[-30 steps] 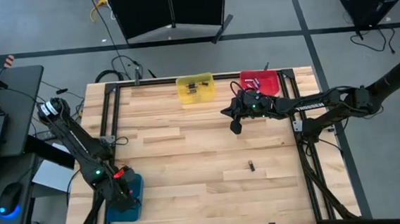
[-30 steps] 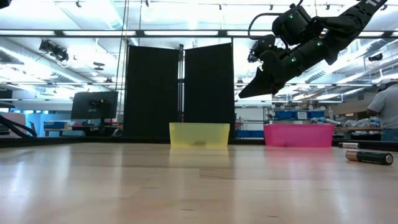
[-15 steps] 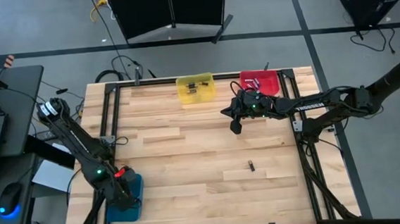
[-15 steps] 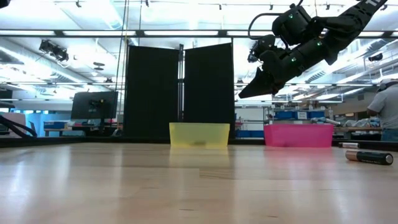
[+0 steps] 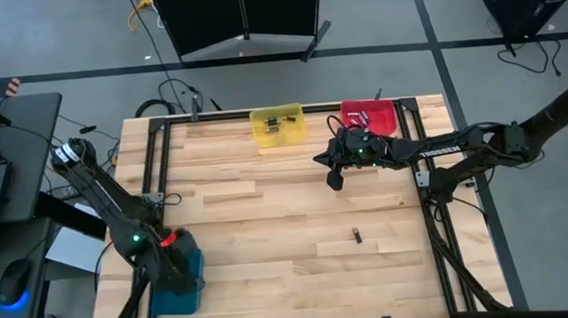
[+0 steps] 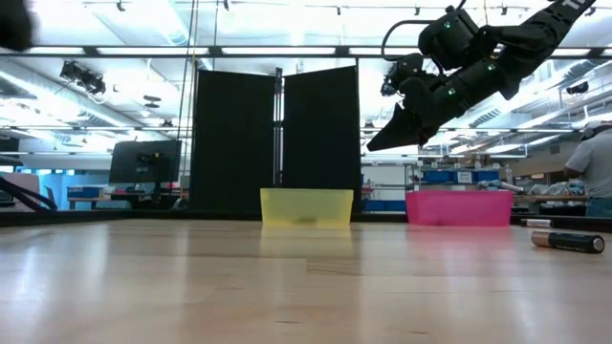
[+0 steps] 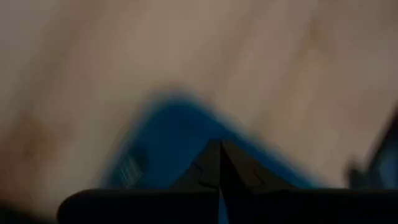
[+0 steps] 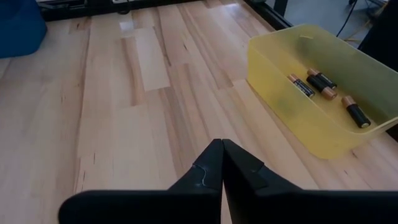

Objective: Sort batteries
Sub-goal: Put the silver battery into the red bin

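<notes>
At the lower left of the high view the left gripper [image 5: 180, 277] hangs over the blue bin [image 5: 177, 299], and compared with a second ago that arm has shifted slightly, the red mark at its wrist sitting a touch higher over the bin; its own wrist view is smeared with motion, which I judge to mean it is pulling away from a drop into the bin or settling above it. In that view its fingers [image 7: 219, 163] meet at a point, clenched with nothing visible between them, the blue bin [image 7: 168, 134] behind. Farther right, at the upper middle of the high view, the yellow bin [image 5: 278, 124] holds batteries [image 8: 322, 89], four dark cells with copper ends lying in it, two of them side by side. The right gripper [image 5: 335, 180] hovers above the worktop [image 5: 268, 220] just below and between the yellow bin and the red bin [image 5: 369, 116]; it has not moved in the last second, and its fingers [image 8: 222, 155] are pressed together and empty. One loose battery [image 5: 357, 236] lies alone on the worktop at lower centre-right, well apart from both grippers, and another loose one lies farther back. The blue bin's contents are hidden under the left arm, the red bin's are too small to make out, and a person shows partly cut off at the low view's right edge.
</notes>
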